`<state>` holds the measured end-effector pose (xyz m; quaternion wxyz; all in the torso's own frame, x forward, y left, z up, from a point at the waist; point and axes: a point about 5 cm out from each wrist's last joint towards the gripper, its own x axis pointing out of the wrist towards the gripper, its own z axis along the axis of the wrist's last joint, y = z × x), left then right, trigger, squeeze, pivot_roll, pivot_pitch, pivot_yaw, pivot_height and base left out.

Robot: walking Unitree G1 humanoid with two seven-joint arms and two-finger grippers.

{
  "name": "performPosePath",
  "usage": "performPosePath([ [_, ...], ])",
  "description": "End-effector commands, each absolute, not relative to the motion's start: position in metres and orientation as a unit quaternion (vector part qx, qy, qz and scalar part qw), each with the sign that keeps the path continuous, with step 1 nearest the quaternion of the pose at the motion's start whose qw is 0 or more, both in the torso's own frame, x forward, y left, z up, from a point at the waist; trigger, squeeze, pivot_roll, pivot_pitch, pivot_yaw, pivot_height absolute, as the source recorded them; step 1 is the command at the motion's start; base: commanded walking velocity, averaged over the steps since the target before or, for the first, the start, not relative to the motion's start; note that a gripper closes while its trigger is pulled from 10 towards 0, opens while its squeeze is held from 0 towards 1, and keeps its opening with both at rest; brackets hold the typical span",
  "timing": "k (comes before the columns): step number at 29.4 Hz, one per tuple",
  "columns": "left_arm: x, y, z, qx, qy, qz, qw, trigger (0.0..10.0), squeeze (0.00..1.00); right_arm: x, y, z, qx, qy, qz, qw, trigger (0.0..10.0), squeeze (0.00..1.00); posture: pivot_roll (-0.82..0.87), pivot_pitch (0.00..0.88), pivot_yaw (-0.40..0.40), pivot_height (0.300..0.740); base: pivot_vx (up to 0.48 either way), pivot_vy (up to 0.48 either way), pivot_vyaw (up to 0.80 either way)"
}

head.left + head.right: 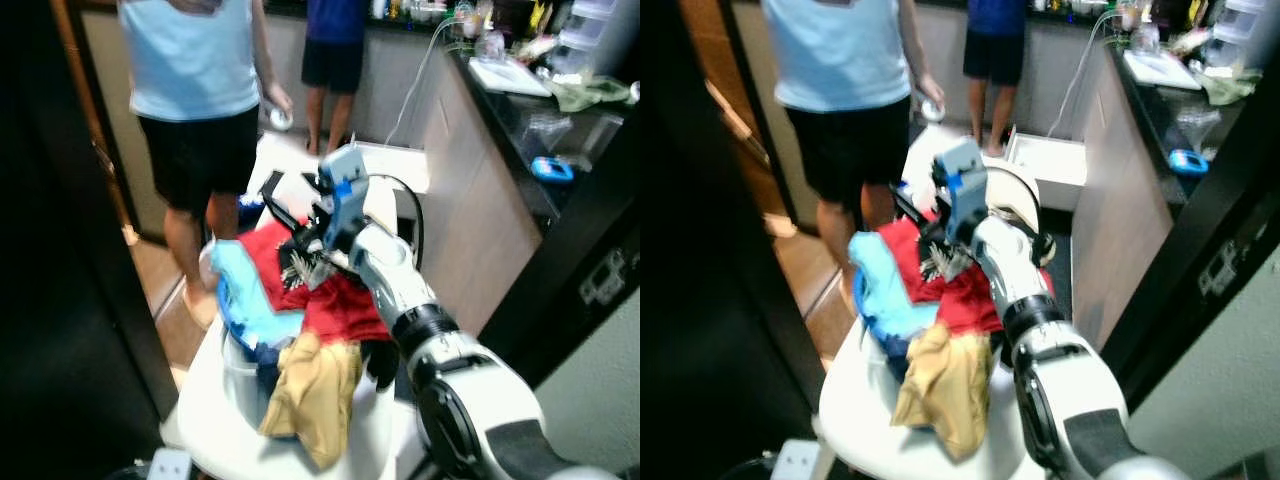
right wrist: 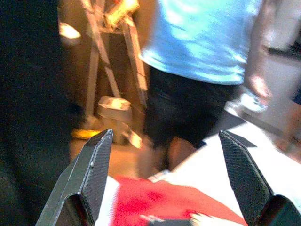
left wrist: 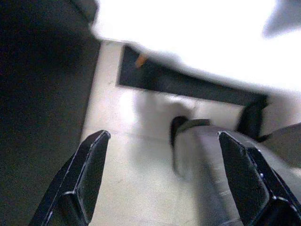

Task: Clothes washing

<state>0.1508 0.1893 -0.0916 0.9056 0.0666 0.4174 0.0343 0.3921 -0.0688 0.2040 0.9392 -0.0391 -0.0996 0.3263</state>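
Nearest the camera, a tan garment (image 1: 312, 395) is draped over the front edge of a bucket on a white table (image 1: 215, 415), part of it hanging off the pile. Behind it a heap of clothes is piled in the bucket's open top: a dark blue piece low down, a light blue cloth (image 1: 245, 290) on the robot's left, and a red garment (image 1: 335, 300) with a black-and-white patterned piece on top. The pile is stacked well above the rim.

The right gripper (image 2: 164, 183) is held over the red garment, fingers (image 2: 94, 174) spread wide and nothing grasped between them. The left gripper (image 3: 164, 183) is hung low beside the table, over pale floor, its fingers also released and empty.

Beyond the bucket, a person (image 1: 195, 110) in a light blue shirt and black shorts is stood just past the pile, with a small object in one hand. A second person is seen further back, beside the dark counter (image 1: 540, 130).

The tan garment is judged likely to slide to the floor if the heap is pushed or tugged. If only the red garment is pinched, neighbouring pieces could be dragged out with it. A forward reach could also be carried toward the near person, who is stood close to the gripper's line.
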Motion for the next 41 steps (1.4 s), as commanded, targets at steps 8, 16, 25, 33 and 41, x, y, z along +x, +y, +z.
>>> performPosePath([
  [8, 0.143, 0.194, -0.095, 0.07, 0.433, 0.045, 0.898, 10.0, 0.0, 0.395, -0.072, 0.206, -0.056, -0.09, 0.315, 0.943, 10.0, 0.0, 0.19, 0.0, -0.1, 0.74, 0.0, 0.0, -0.37],
  [16, 0.138, 0.193, -0.096, 0.068, 0.438, 0.044, 0.896, 10.0, 0.0, 0.39, -0.074, 0.175, -0.163, -0.016, 0.343, 0.925, 10.0, 0.0, 0.19, 0.0, -0.101, 0.74, 0.0, 0.0, 0.0],
  [25, 0.136, 0.194, -0.097, 0.068, 0.442, 0.042, 0.894, 10.0, 0.0, 0.384, -0.092, 0.129, -0.249, 0.124, 0.313, 0.908, 10.0, 0.0, 0.19, 0.0, -0.1, 0.74, 0.0, 0.0, 0.0],
  [33, 0.134, 0.193, -0.098, 0.068, 0.444, 0.041, 0.892, 10.0, 0.0, 0.378, -0.115, 0.104, -0.252, 0.201, 0.267, 0.908, 10.0, 0.0, 0.19, 0.0, -0.103, 0.74, 0.0, 0.0, 0.0],
  [41, 0.132, 0.193, -0.099, 0.07, 0.448, 0.039, 0.891, 10.0, 0.0, 0.377, -0.116, 0.103, -0.233, 0.205, 0.269, 0.912, 0.0, 0.0, 0.19, 0.0, -0.101, 0.74, 0.0, 0.0, 0.0],
])
